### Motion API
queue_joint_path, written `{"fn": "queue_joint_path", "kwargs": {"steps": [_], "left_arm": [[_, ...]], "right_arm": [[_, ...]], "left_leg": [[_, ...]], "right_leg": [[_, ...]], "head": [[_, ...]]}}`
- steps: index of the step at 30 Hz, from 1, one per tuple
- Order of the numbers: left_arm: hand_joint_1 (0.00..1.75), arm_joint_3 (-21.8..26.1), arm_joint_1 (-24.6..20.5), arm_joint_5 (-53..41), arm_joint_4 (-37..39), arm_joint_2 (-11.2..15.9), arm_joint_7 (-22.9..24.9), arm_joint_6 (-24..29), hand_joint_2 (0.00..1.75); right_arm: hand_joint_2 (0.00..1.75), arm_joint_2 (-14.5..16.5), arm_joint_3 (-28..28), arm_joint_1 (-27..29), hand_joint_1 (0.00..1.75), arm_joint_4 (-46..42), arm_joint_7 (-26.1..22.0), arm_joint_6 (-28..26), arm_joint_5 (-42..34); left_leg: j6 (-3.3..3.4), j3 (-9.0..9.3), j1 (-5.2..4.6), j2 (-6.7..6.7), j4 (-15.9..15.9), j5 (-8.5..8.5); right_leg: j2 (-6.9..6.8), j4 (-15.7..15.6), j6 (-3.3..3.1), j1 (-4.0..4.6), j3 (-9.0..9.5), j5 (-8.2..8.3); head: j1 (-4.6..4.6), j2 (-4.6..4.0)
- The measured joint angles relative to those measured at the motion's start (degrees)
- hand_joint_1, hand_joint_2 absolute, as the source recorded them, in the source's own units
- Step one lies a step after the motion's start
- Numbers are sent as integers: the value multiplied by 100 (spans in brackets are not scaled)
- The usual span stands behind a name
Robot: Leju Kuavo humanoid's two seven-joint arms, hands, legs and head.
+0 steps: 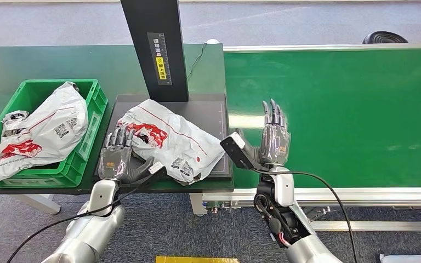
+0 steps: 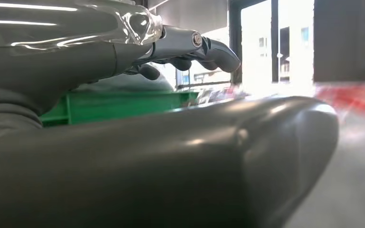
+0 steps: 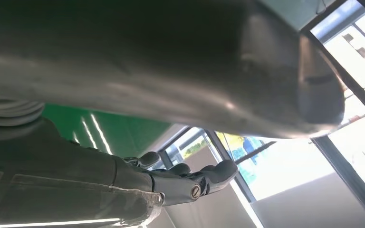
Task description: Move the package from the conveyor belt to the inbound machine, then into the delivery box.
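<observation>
White plastic, crumpled and printed in red, the package (image 1: pixel 170 143) lies on the dark plate of the inbound machine (image 1: pixel 219 109), in front of its black upright post, one corner hanging over the plate's near edge. From the head view, the left hand (image 1: pixel 121 158) rests at the package's left end, fingers stretched forward and slightly apart, tips touching the wrapper without clamping it. Left of the machine, the green delivery box (image 1: pixel 93 104) already holds another white package (image 1: pixel 38 134); a narrow strip of table separates box and plate. Right of the machine, the right hand (image 1: pixel 273 139) stands over the conveyor belt (image 1: pixel 351 109), fingers straight, apart and holding nothing, with a broad bare stretch of green belt beyond it.

Seen from the left wrist, the left hand's thick thumb fills the foreground and darker fingers (image 2: pixel 209 47) reach out level above it; the green box wall shows behind, and a red blur of the package's print beside the thumb.

Seen from the right wrist, the right hand's fingers (image 3: pixel 190 183) extend freely, grasping nothing, with green belt behind and bright windows beyond.
</observation>
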Motion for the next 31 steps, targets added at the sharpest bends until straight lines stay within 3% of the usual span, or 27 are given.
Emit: {"fn": "queue_joint_path", "kwargs": {"steps": [6,10,31], "left_arm": [[0,-5,-128,-2,448,14,124,2,0],[0,-5,-148,-2,617,26,94,2,175],[0,75,-274,-2,680,34,-35,66,175]], "right_arm": [[0,6,2,73,0,-254,-26,66,174],[0,25,10,91,0,-303,-26,87,252],[0,40,26,161,0,-370,-50,109,271]], "left_leg": [[0,0,0,0,-1,0],[0,0,0,0,-1,0],[-1,33,0,-1,-3,2]], "right_leg": [[0,0,0,1,1,0],[-1,0,0,0,2,0],[-1,1,0,1,38,0]], "head": [[1,0],[1,0],[1,0]]}}
